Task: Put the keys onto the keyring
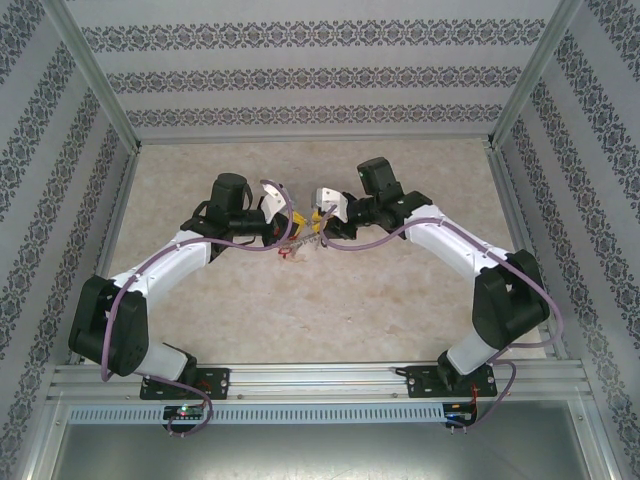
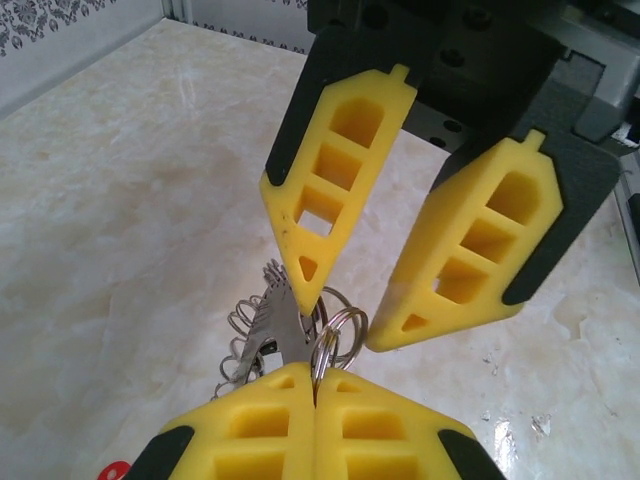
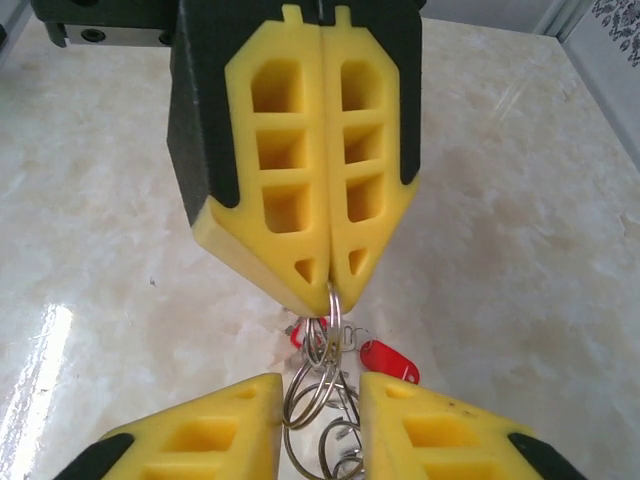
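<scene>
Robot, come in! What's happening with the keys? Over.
Left gripper shut on keyring. Right gripper open, jaws astride its loops. Red-headed key beside loops, threading unclear.

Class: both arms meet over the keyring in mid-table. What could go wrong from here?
The left fingers pinch the keyring only at their tips, so a tug from the other arm could pull it free. The right fingers stand apart around a tangle of loops, with a red-headed key close by; closing there might catch the wrong loop.

left fingers (image 3: 280,200): pinched on keyring (image 3: 322,345) | right fingers (image 3: 200,435): apart, flanking it | keys (image 3: 385,360): red, below
</scene>
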